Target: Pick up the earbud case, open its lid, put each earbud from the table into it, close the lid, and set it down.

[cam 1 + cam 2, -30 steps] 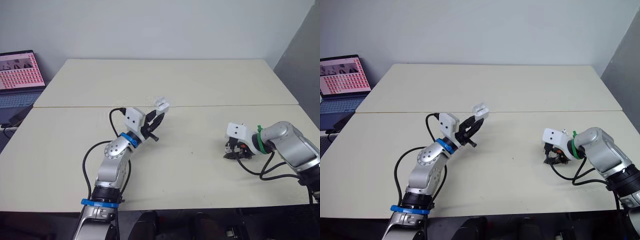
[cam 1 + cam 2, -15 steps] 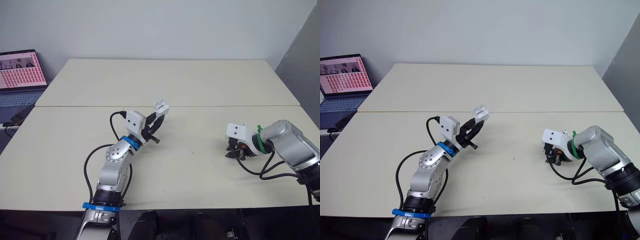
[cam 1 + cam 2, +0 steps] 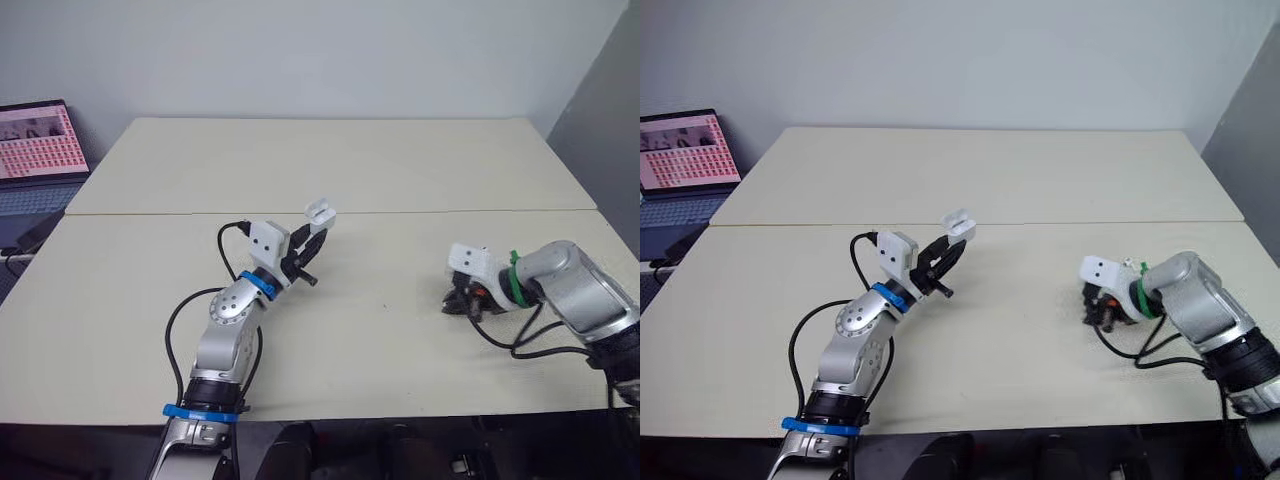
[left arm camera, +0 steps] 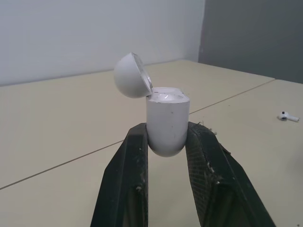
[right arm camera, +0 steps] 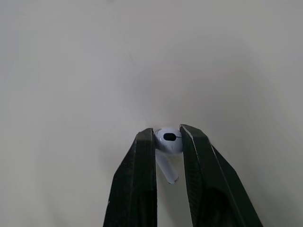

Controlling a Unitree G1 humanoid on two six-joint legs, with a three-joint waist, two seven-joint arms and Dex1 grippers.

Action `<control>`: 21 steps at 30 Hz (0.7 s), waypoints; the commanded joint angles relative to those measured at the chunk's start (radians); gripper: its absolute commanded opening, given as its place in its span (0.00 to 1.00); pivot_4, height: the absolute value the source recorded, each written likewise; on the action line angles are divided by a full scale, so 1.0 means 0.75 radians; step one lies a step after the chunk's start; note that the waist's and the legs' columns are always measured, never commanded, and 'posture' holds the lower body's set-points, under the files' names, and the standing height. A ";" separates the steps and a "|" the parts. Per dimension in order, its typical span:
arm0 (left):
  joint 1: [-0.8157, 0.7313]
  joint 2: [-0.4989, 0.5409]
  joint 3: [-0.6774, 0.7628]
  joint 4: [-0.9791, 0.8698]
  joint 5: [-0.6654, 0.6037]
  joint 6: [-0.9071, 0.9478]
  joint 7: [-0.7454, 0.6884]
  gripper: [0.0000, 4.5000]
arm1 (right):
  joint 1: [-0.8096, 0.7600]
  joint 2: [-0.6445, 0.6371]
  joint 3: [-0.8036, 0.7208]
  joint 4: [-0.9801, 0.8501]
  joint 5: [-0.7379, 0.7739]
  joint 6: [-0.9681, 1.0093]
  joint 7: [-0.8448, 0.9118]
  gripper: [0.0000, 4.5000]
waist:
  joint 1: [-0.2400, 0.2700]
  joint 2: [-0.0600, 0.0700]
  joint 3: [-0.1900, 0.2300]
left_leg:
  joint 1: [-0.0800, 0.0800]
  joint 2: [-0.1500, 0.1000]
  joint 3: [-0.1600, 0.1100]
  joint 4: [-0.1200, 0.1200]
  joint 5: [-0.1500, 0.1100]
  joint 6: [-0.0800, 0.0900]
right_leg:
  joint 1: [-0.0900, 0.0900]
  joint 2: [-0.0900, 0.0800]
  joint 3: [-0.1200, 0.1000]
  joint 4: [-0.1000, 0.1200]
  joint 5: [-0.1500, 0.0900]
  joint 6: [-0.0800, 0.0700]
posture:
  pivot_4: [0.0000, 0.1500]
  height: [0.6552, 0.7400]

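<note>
My left gripper (image 3: 313, 238) is raised over the middle of the table and shut on the white earbud case (image 3: 320, 211). The left wrist view shows the case (image 4: 166, 124) upright between the black fingers (image 4: 208, 161), its round lid (image 4: 132, 75) hinged open. At the right side of the table my right gripper (image 3: 458, 303) is low over the tabletop. In the right wrist view it is shut on a white earbud (image 5: 168, 142), whose stem points down between the fingers (image 5: 142, 170). A second earbud (image 4: 288, 116) lies on the table beyond the case.
A laptop (image 3: 40, 140) with a lit screen stands off the table's far left corner. A seam (image 3: 450, 211) runs across where the two cream tabletops (image 3: 400, 160) meet. Black cables hang from both wrists.
The right gripper has shifted slightly left and closed on the earbud. The left gripper and the open case have hardly moved.
</note>
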 commanded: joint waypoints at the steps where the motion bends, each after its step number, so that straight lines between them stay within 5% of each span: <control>1: -0.009 -0.022 -0.008 -0.102 -0.096 0.029 -0.063 0.17 | -0.204 0.360 -0.463 -0.142 0.264 0.249 -0.283 0.09 | -0.014 0.001 0.000 | 0.000 0.001 -0.001 0.000 0.000 0.000 | -0.001 0.001 0.000 0.001 0.000 0.000 | 1.00 1.00; 5: -0.019 -0.031 -0.018 -0.123 -0.155 0.072 -0.117 0.17 | -0.232 0.648 -0.718 -0.238 0.349 0.262 -0.573 0.09 | 0.013 -0.002 -0.001 | -0.001 -0.001 -0.007 -0.001 0.000 -0.001 | 0.000 0.001 -0.005 0.002 0.000 -0.001 | 1.00 1.00; 11: -0.117 -0.050 -0.030 -0.062 -0.190 0.109 -0.169 0.17 | -0.160 0.966 -0.846 -0.349 0.499 0.205 -0.860 0.09 | 0.017 -0.002 -0.001 | -0.001 -0.005 -0.005 -0.002 0.000 -0.001 | -0.001 -0.002 -0.003 0.001 0.000 -0.001 | 1.00 1.00; 21: -0.252 -0.092 -0.060 0.064 -0.132 0.037 -0.194 0.17 | -0.063 1.156 -0.784 -0.335 0.601 0.059 -1.087 0.09 | -0.003 -0.001 -0.001 | -0.001 -0.003 -0.004 -0.003 0.000 -0.001 | -0.001 0.000 -0.003 0.002 0.000 -0.001 | 1.00 1.00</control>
